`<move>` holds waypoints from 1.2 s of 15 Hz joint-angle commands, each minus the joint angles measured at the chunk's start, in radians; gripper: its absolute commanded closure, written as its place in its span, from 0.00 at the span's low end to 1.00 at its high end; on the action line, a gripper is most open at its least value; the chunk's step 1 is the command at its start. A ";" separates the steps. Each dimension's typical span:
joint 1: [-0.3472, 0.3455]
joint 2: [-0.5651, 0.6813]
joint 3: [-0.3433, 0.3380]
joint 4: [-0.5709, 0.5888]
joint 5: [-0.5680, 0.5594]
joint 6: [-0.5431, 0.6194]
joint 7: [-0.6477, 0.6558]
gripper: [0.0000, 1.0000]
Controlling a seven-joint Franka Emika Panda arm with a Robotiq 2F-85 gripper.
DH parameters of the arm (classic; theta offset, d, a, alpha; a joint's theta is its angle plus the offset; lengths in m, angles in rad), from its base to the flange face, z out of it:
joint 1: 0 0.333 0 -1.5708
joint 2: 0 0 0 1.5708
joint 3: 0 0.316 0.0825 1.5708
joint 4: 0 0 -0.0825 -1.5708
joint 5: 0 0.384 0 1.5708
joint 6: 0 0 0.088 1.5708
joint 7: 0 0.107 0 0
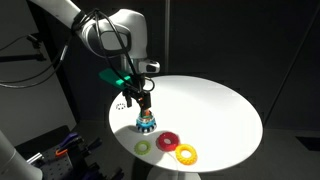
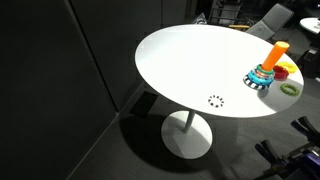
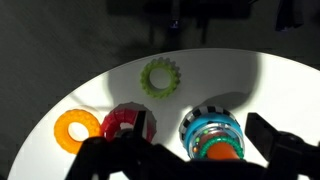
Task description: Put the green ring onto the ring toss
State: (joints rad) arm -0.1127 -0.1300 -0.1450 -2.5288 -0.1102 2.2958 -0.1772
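Gripper [image 3: 195, 150]: fingers spread wide, nothing held, standing either side of the ring toss [image 3: 212, 135] in wrist view. Green ring [image 3: 160, 77]: flat on the white surface [image 3: 250, 80], 11 o'clock from the ring toss, apart. Red ring [image 3: 127, 122]: 9 o'clock.

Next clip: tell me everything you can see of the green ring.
The green ring is a small yellow-green doughnut with a toothed outline, and it looks like plastic. It lies flat on the white table, near the rim, not yet on the ring toss. It sits apart from the red ring and the orange-yellow ring; only the table touches it. The open end effector hangs over the ring toss, not over this ring.
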 commanded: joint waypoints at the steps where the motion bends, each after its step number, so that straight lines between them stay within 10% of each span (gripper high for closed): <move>1: -0.004 0.005 0.004 0.001 0.001 0.000 0.000 0.00; 18: -0.018 0.192 -0.006 0.039 0.013 0.109 -0.033 0.00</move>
State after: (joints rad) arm -0.1136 0.0146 -0.1490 -2.5188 -0.1085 2.3804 -0.1797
